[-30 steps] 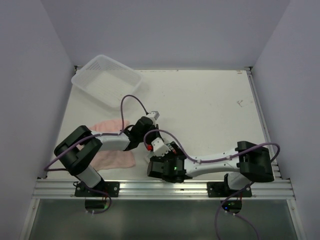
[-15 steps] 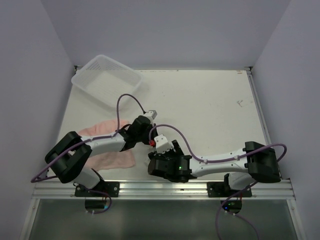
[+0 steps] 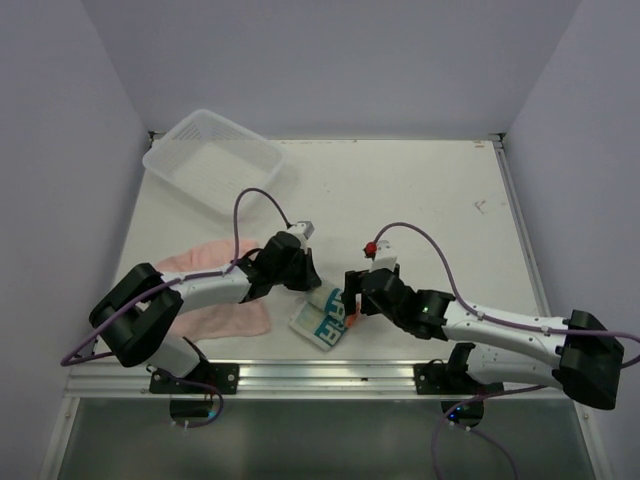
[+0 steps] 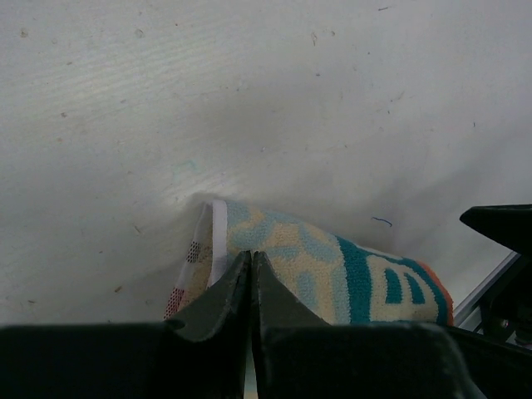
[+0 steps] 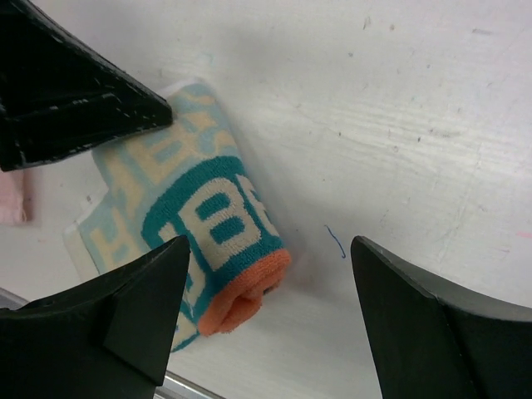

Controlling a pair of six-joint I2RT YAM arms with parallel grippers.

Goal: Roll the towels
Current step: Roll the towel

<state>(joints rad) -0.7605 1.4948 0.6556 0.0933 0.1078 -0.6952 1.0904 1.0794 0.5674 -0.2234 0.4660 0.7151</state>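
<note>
Your desk (image 3: 420,200) is a white, matte top closed in by plain pale walls (image 3: 330,60) on the left, the back and the right. A metal rail (image 3: 330,375) runs along its bottom edge in the top view. The surface carries fine specks, a dark scuff (image 3: 483,207) at upper right and a small blue mark (image 5: 335,243) in the right wrist view. A white mesh basket (image 3: 212,160) sits tilted at upper left.

The printed towel (image 3: 322,320) lies at lower centre, close to the rail. It is partly rolled, and its orange edge shows at the rolled end (image 5: 241,291). The pink towel (image 3: 225,318) lies flat at lower left, partly under the left arm.

Your left fingers (image 4: 216,303) are pressed together, with their tips at the towel's edge. You cannot tell whether any cloth is pinched. Your right fingers (image 5: 141,307) stand wide apart over the rolled end, holding nothing.
</note>
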